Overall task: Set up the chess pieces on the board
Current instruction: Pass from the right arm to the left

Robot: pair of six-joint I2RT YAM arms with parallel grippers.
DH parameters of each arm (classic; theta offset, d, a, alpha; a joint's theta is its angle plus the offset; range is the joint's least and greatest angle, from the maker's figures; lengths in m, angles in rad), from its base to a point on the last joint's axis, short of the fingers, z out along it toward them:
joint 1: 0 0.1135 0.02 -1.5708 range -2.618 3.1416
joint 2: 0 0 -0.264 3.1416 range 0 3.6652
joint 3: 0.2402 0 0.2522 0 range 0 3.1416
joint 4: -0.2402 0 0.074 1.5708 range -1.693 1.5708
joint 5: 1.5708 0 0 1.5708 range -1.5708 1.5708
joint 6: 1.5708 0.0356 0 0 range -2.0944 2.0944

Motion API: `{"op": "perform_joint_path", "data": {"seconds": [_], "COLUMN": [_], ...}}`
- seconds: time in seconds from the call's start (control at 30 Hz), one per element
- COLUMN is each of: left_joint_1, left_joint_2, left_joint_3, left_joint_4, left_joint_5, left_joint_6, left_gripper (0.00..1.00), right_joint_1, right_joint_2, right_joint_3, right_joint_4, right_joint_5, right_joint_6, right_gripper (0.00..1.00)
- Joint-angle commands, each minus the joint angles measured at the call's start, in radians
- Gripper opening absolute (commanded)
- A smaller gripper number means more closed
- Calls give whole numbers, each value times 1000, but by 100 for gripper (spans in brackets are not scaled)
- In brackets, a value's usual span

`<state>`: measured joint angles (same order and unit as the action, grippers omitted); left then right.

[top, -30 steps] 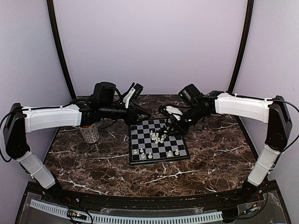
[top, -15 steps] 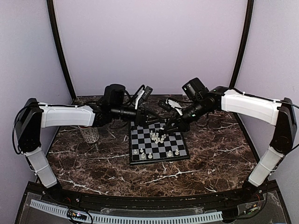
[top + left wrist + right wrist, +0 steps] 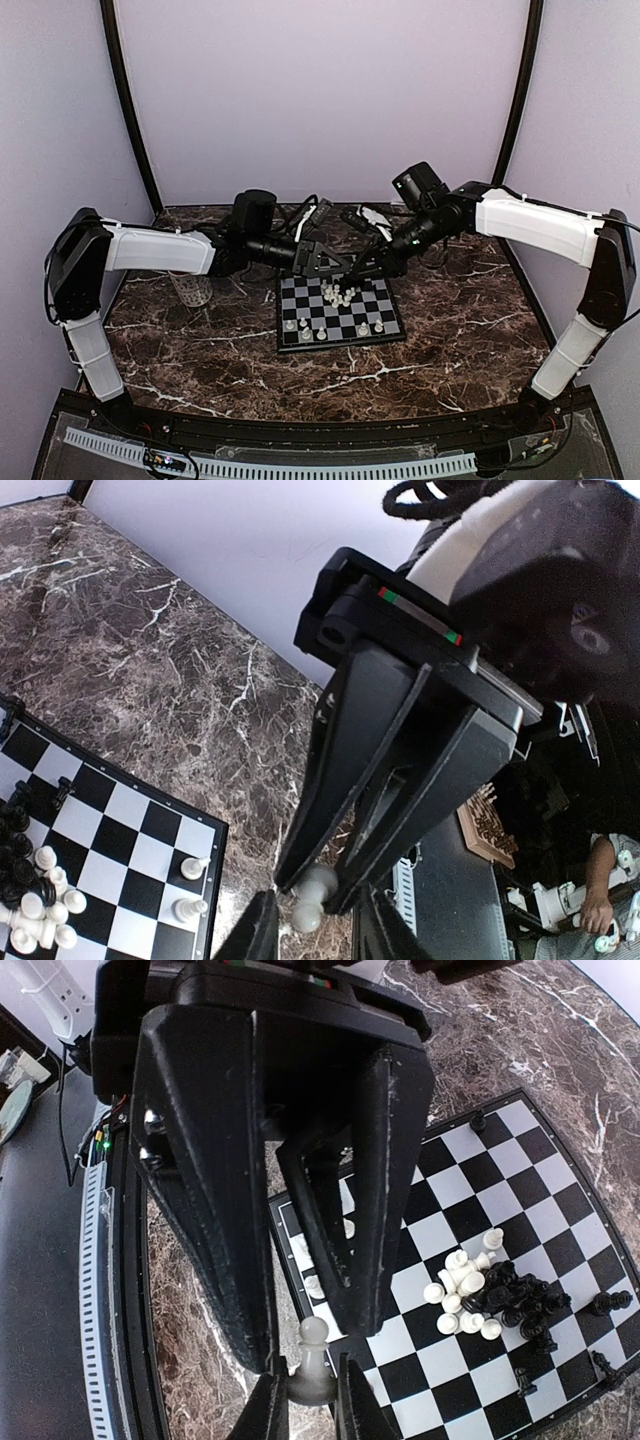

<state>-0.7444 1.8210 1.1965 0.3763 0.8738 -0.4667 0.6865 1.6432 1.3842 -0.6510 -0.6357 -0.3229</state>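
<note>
White pawn (image 3: 312,1345) in right gripper (image 3: 308,1392), spread left gripper (image 3: 315,920) flanking; mug (image 3: 190,288) apart.

Your work surface is a dark marble-patterned tabletop (image 3: 450,330) with white veins running through it. It is walled in at the back and both sides by pale lilac panels. Only two things rest directly on it that you can make out. The board (image 3: 300,300) lies flat near the middle, a little toward the back wall, its black and pale checks edged by a thin dark border. A pale patterned mug (image 3: 190,288) stands upright toward the left edge, well apart from the board and partly hidden.
</note>
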Motion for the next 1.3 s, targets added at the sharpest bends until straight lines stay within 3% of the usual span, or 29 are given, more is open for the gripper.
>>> {"op": "perform_joint_path", "data": {"seconds": [0.0, 0.53, 0.8, 1.03, 1.27], "left_joint_1": [-4, -4, -4, -5, -34], "left_joint_2": [17, 37, 39, 58, 97], "left_joint_3": [31, 39, 69, 157, 284], "left_joint_4": [57, 113, 61, -156, -403], "left_joint_5": [79, 121, 114, -34, -185], "left_joint_6": [-52, -70, -21, 93, 256], "left_gripper": [29, 11, 9, 9, 8], "right_joint_1": [-7, -7, -8, -37, -163], "right_joint_2": [-24, -32, -51, -130, -241], "right_joint_3": [20, -6, -17, -94, -228], "right_joint_4": [29, 30, -10, -99, -155], "right_joint_5": [-1, 2, 3, 37, 33], "right_joint_6": [14, 3, -34, -116, -168], "right_gripper": [10, 13, 25, 40, 45]}}
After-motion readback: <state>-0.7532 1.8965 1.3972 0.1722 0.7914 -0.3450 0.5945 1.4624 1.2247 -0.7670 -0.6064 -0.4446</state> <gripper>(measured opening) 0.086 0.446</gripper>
